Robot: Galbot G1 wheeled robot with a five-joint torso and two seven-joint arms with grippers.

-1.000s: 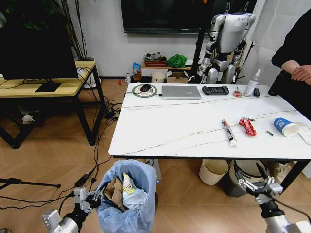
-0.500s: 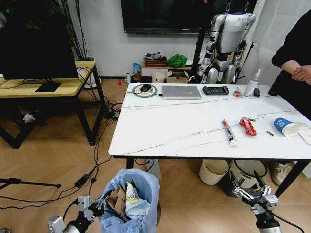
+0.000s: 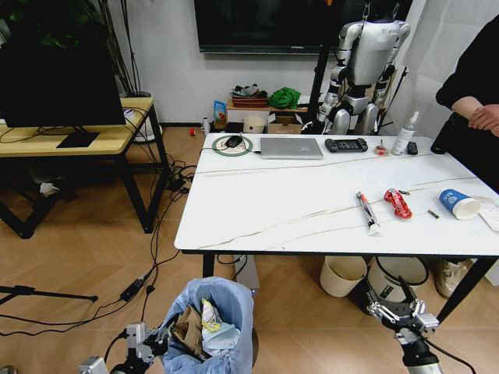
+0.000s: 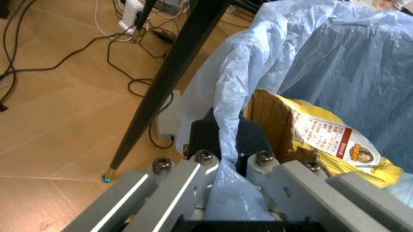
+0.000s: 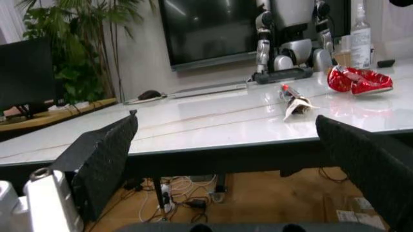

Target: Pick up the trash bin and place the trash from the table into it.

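Observation:
The trash bin [image 3: 209, 321], lined with a light-blue bag, hangs low in front of the table [image 3: 296, 191], by its near left leg. My left gripper [image 3: 158, 336] is shut on the bin's rim; the left wrist view shows the black pads [image 4: 203, 137] pinching the bag edge [image 4: 226, 111], with brown cardboard [image 4: 266, 113] and a yellow wrapper [image 4: 329, 142] inside. On the table's right lie a white tube [image 3: 368, 213], a crushed red can [image 3: 398, 202] and a blue paper cup [image 3: 458, 204]. My right gripper [image 3: 398, 312] hangs open below the table edge, and from its wrist view the tube [image 5: 293, 102] and red can [image 5: 358, 79] lie ahead.
A cream pail [image 3: 341, 274] and a black-rimmed white bin [image 3: 399, 274] stand under the table. A laptop [image 3: 291, 148], a game controller [image 3: 345, 144] and a spray bottle [image 3: 404, 134] sit at the far edge. A yellow-topped desk [image 3: 78, 140] stands left, with cables [image 3: 156, 257] on the floor. A person [image 3: 475, 86] stands at the right.
My left gripper has sunk lower with the bin in it. The right gripper has also dropped and drifted slightly left. The litter on the table has not moved.

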